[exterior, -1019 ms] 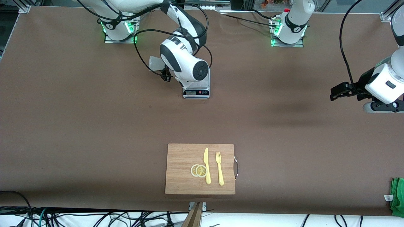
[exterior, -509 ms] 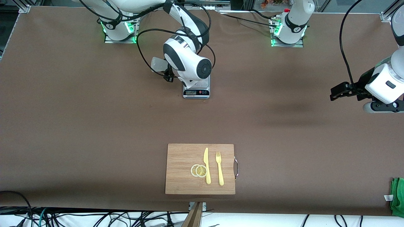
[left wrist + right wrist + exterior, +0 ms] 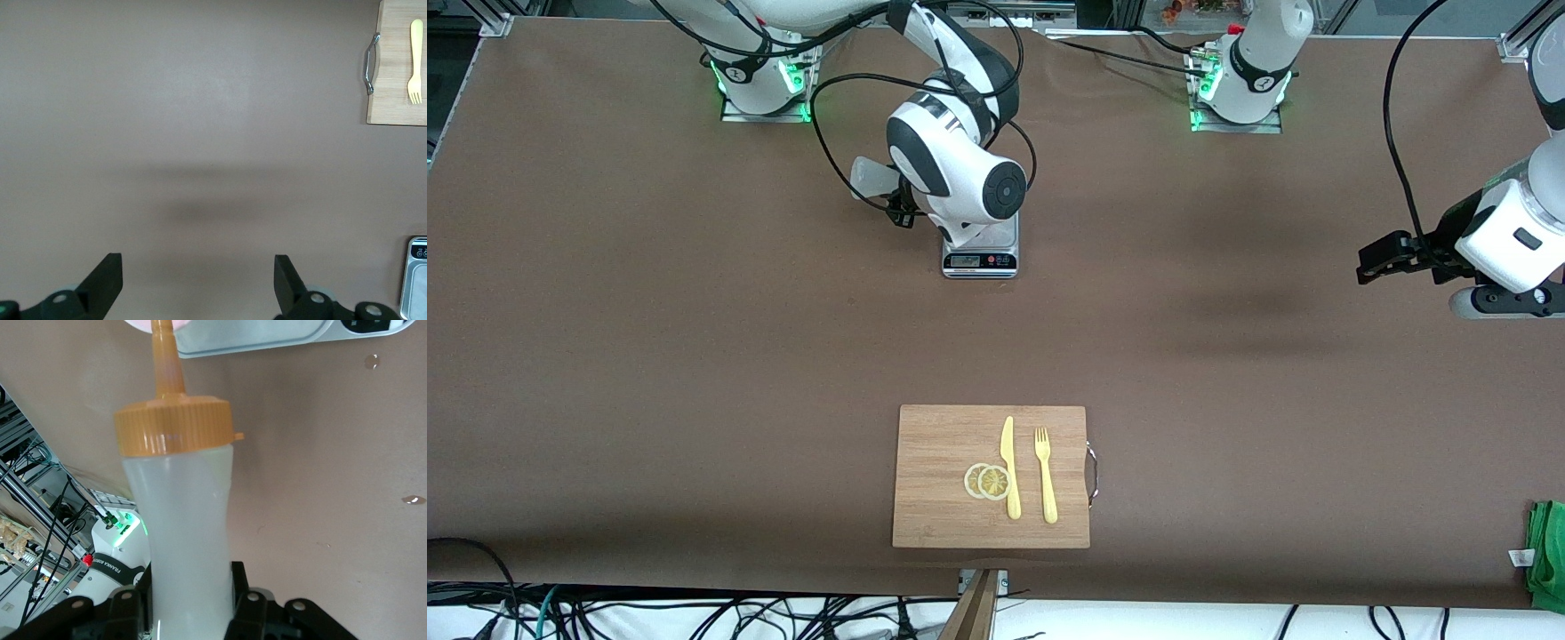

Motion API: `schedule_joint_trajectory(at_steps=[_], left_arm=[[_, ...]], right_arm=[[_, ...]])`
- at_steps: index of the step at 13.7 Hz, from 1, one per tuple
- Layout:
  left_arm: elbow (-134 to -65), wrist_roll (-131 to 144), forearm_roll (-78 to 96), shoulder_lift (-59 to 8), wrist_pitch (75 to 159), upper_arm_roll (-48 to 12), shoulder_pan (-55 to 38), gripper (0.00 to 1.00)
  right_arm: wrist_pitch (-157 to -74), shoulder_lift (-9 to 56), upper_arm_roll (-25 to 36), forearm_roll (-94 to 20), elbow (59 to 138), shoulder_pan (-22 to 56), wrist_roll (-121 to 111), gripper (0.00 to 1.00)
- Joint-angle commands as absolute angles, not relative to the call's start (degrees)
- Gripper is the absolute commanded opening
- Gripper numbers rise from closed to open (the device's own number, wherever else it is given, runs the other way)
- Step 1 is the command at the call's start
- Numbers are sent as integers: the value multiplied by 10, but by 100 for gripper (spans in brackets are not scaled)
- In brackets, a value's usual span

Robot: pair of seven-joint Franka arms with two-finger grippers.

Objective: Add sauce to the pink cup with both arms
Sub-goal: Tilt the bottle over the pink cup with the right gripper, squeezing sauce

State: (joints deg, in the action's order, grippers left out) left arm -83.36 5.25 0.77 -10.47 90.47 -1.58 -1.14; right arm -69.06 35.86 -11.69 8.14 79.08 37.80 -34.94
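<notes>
Right wrist view gave the close look: the right gripper [image 3: 187, 613] was clamped on the squeeze bottle [image 3: 187, 540], its fingers [image 3: 250, 603] pressed against the whitish body, and the bottle was tipped so that its orange nozzle cap [image 3: 172, 420] pointed out from the gripper toward the scale [image 3: 267, 335]. At the nozzle's very tip a sliver of the pink cup [image 3: 143, 324] showed, sitting by the scale's steel plate; whether any sauce was flowing could not be told. A few small drops [image 3: 412, 499] lay on the brown surface [image 3: 333, 453] beside the bottle.

From the front, the right arm's wrist hung over the scale [image 3: 980, 253] and hid the cup, with the bottle's base [image 3: 871, 178] sticking out toward the right arm's end of the surface.

Over at the other end, the left gripper [image 3: 1375, 264] waited in the air, well apart from the scale, jaws spread wide with bare surface [image 3: 200, 133] under them. Out past its fingertips [image 3: 107, 280] lay the wooden cutting board [image 3: 393, 113] with a yellow fork [image 3: 415, 60]; the front view added a yellow knife [image 3: 1009, 467] and two lemon slices [image 3: 987, 481] beside it.
</notes>
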Motion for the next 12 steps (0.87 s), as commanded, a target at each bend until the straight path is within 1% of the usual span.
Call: schedule_joint_trajectory(at_steps=[1, 3, 4, 5, 10, 11, 12], left_arm=[[-813, 39, 8, -115, 895, -17, -9, 100], [-813, 39, 8, -116, 895, -16, -9, 100], [-813, 39, 8, -117, 895, -16, -9, 100], [-812, 39, 8, -119, 895, -16, -9, 100], [-812, 39, 8, -120, 895, -16, -9, 100], [-812, 39, 8, -120, 895, -16, -9, 100], [-812, 39, 8, -120, 895, -16, -9, 100]], right_arm=[[-662, 363, -130, 91, 766, 376, -346, 37], [-662, 363, -130, 90, 765, 376, -345, 38], [-662, 363, -130, 90, 765, 376, -345, 43], [-662, 363, -130, 90, 765, 376, -345, 56], [-653, 357, -129, 90, 765, 364, -372, 56], [-657, 352, -129, 89, 767, 360, -374, 55], [-664, 343, -129, 86, 770, 357, -379, 52]])
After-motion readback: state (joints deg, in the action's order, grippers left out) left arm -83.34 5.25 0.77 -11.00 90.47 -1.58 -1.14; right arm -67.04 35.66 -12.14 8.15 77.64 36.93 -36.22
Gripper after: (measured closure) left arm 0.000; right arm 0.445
